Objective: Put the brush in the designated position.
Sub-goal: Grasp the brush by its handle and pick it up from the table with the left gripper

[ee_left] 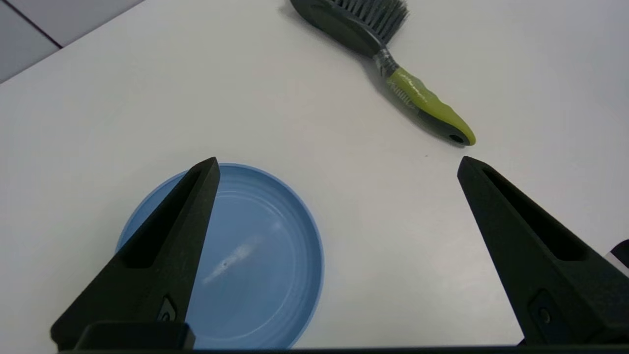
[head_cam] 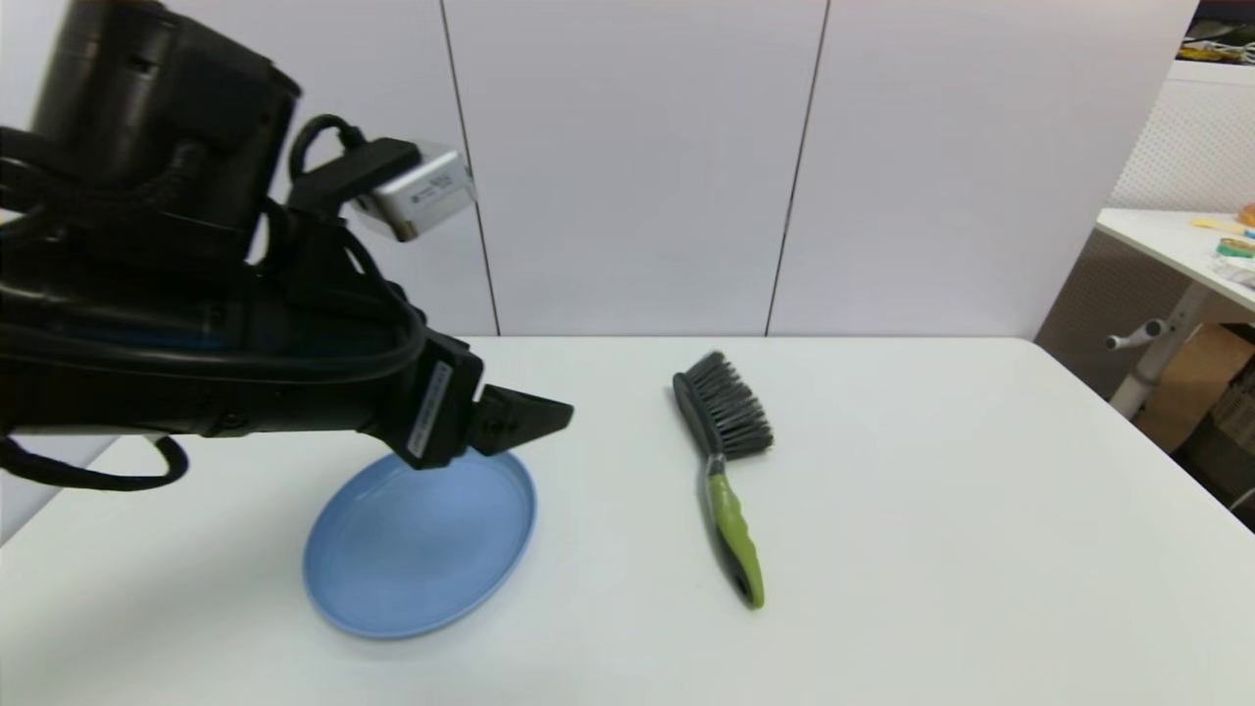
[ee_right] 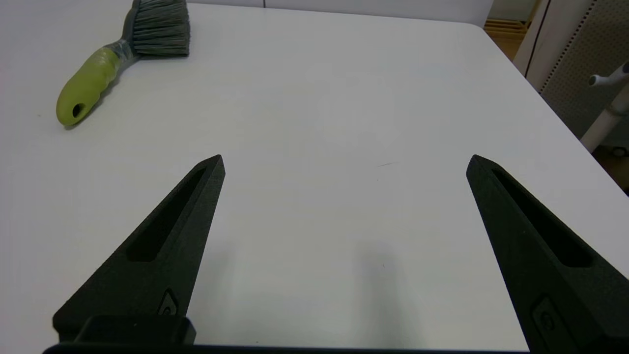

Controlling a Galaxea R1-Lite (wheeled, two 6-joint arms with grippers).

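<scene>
The brush [head_cam: 727,469] lies flat on the bare white tabletop [head_cam: 931,510] near the middle, bristles toward the far wall, lime-green handle toward me. It also shows in the left wrist view as the brush [ee_left: 393,73] and in the right wrist view as the brush [ee_right: 118,54]. My left gripper [head_cam: 549,417] hovers raised over the far rim of the light-blue plate [head_cam: 422,544], well left of the brush, open with nothing between its fingers [ee_left: 162,255]. The right gripper [ee_right: 344,162] is open and empty over bare table to the right of the brush; it stays out of the head view.
The round light-blue plate [ee_left: 255,255] is empty, left of the brush. White wall panels [head_cam: 637,167] stand behind the table's far edge. Another table [head_cam: 1186,245] with small items and a cardboard box [head_cam: 1196,382] are off the right side.
</scene>
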